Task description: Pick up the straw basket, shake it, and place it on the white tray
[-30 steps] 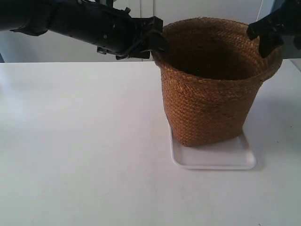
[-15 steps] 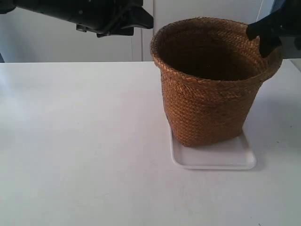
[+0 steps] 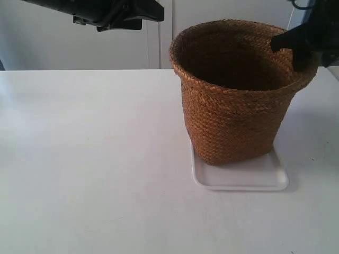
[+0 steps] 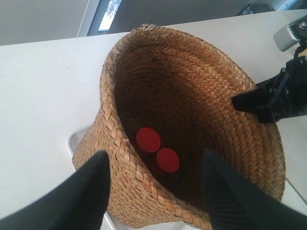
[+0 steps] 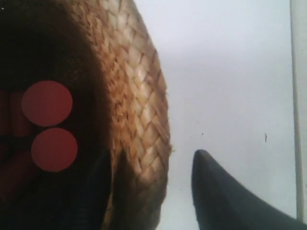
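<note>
Two pincers attend the straw basket [image 3: 233, 121]. Above the basket and off its rim, toward the exterior view's left, the left pincer [image 3: 151, 16] hangs spread wide and empty. The basket stands upright on the white tray [image 3: 241, 181] on the table [image 3: 79, 159], long axis vertical, mouth up. The right pincer [image 3: 286, 52] straddles the basket's rim, jaws parted, the outer finger clear of the weave.

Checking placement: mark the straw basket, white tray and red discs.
straw basket [image 3: 233, 127], exterior view, front wall.
white tray [image 3: 241, 180], exterior view, bare front part.
red discs [image 4: 148, 139], left wrist view, one disc's face.
</note>
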Robot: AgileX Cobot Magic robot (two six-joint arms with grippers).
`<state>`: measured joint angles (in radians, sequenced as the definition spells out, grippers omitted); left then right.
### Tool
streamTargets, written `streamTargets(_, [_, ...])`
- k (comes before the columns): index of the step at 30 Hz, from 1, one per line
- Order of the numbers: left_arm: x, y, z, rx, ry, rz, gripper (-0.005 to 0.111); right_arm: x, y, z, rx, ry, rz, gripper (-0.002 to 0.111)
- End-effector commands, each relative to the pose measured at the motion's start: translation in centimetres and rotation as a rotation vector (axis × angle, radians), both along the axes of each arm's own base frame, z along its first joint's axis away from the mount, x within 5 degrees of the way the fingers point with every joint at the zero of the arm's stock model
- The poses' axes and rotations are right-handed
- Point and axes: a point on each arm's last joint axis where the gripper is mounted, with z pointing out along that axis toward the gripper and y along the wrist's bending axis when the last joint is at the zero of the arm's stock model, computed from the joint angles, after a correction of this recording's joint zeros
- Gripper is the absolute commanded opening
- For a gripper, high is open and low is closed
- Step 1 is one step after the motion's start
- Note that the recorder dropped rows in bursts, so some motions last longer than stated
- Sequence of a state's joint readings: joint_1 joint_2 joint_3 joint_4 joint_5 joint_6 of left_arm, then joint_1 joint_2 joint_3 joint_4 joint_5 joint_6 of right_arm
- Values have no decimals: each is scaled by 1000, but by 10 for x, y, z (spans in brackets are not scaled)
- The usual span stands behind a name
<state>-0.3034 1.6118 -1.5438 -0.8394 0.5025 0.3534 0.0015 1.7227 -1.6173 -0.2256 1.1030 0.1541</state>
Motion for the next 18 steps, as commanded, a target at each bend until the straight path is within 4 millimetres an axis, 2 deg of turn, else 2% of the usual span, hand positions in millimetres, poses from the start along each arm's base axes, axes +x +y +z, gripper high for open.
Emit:
streamTargets(1, [-5,2,8,2,-22,-7,61,-4,-2,-4,-2,57,-25,27])
streamTargets(5, [-4,2,8,0,-27,0,61,-10,-2,-6,-3,119,-38,19])
streamTargets(13, [-3,3,9,-2,-35,11,61,-12,-3,-1,-4,101,-61,19])
streamTargets(15, [-3,3,9,-2,-35,11,61,-13,-3,1,0,94,-72,24])
streamTargets(18, [-3,3,9,-2,-35,11,61,-11,-2,2,9,63,-66,39])
